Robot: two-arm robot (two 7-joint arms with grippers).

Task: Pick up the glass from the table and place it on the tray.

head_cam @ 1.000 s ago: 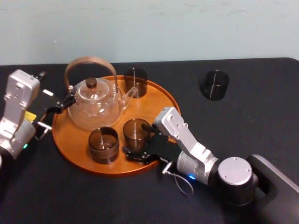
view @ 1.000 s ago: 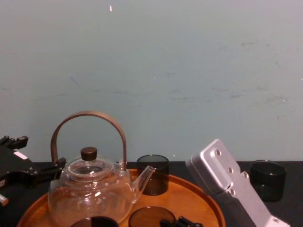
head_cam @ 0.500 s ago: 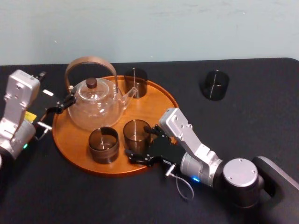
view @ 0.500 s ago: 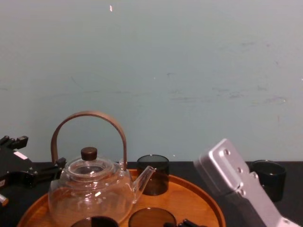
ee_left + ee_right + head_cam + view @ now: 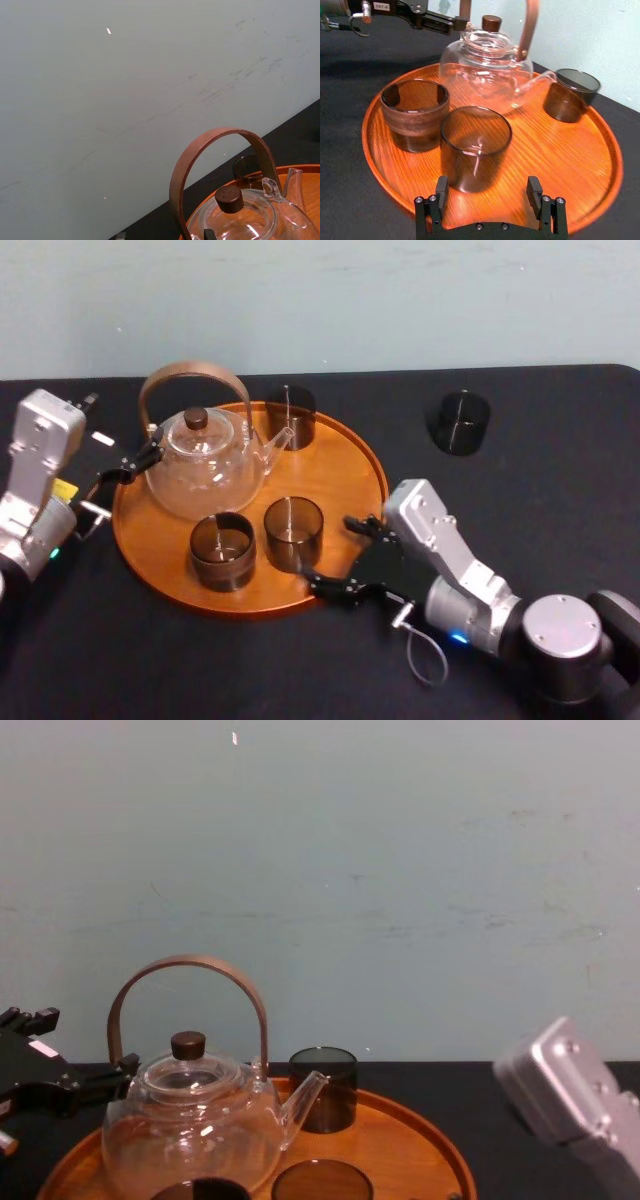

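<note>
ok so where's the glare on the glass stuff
Head view: white glints on the teapot. Right wrist view: bright streaks across its belly, a glint inside the nearest glass, ahead of the open right gripper. Chest view: faint glints on the teapot.

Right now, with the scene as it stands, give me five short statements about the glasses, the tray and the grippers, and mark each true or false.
1. The tray holds three glasses. True: the back glass, the front-left glass and the front-right glass.
2. The right gripper is shut on a glass. False: it is open and empty at the tray's near rim, apart from the front-right glass.
3. A lone glass stands on the table, off the tray. True.
4. The teapot lies on its side. False: it stands upright on the tray.
5. The left gripper is at the tray's left side, beside the teapot. True.
</note>
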